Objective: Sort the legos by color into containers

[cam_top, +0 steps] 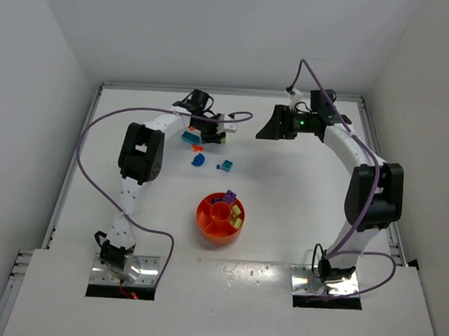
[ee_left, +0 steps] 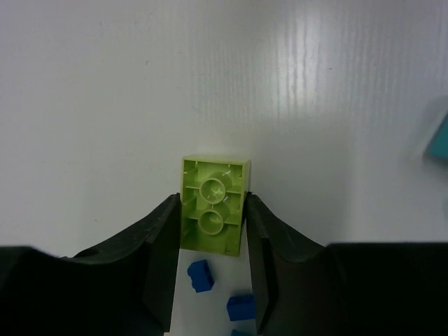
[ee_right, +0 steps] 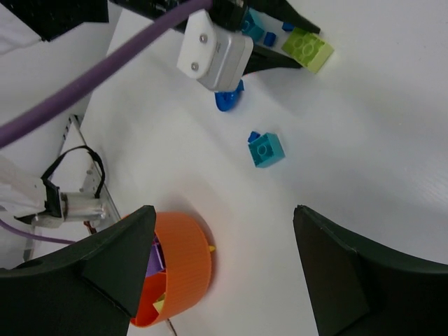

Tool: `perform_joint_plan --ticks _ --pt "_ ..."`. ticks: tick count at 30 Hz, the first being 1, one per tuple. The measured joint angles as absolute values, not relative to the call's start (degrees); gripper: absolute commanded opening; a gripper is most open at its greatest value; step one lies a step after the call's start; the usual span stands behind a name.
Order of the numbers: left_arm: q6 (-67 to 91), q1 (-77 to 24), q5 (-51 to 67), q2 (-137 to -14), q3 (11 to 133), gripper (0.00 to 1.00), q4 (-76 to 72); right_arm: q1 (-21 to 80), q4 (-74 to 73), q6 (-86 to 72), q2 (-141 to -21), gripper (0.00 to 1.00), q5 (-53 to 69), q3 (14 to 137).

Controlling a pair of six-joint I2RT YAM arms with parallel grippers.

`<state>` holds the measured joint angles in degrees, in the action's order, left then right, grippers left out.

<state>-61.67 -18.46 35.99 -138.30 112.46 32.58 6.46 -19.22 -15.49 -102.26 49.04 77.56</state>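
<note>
Here, L wrist cam shows left gripper seemingly clamped on lime brick, which overhead cam partly shows; right gripper jaws wide apart, empty.

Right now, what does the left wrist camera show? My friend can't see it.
The left gripper has its black fingers against both sides of a lime-green brick, hollow side up, on the white table. Small blue bricks lie nearer the camera.

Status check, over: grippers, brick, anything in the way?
Left gripper pinching lime brick. Right gripper open, empty. Small blue bricks loose right beside the lime one.
</note>
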Motion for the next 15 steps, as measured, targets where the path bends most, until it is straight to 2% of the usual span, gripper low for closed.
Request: perform_joint_plan --ticks 8,15 --pt "-52.9 -19.6 36.2 -134.4 107.0 0.11 32.2 6.5 -10.3 -27.0 -105.6 0.79 51.8 76.7" --pt "-40.3 -19.8 36.9 -120.3 92.4 0.11 21.7 7.2 -4.2 -36.1 -111.1 0.79 55.5 76.6"
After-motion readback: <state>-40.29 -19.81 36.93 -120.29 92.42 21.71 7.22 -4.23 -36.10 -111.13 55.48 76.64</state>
